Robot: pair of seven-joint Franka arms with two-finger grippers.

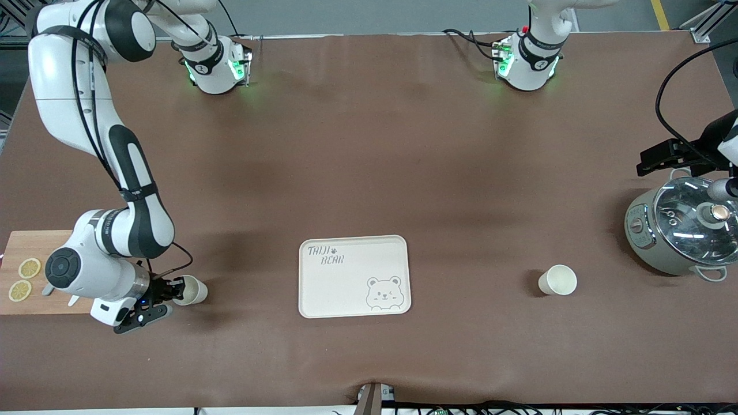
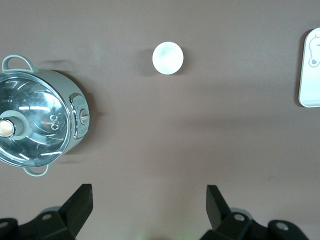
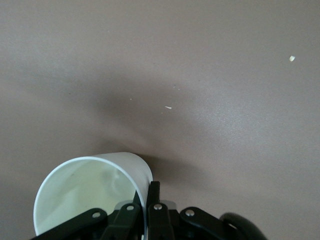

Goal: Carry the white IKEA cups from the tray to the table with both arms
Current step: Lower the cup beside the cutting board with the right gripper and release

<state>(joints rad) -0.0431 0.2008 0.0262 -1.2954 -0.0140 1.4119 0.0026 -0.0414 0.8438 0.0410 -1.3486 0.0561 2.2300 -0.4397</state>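
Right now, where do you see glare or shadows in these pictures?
Front view: bright streaks of glare on the pot's glass lid; soft dark shadows lie on the table beside the tray and each cup. Left wrist view: the same lid glints. Right wrist view: a broad shadow spreads on the table around the held cup; the right gripper pinches its rim.

Hidden and cropped items.
Cut off: cream bear-printed rectangular tray point(image 2: 310, 70) at left wrist frame edge; small white handleless cup point(image 3: 92, 192) at right wrist frame bottom, wall partly behind black fingers point(image 3: 152, 202).
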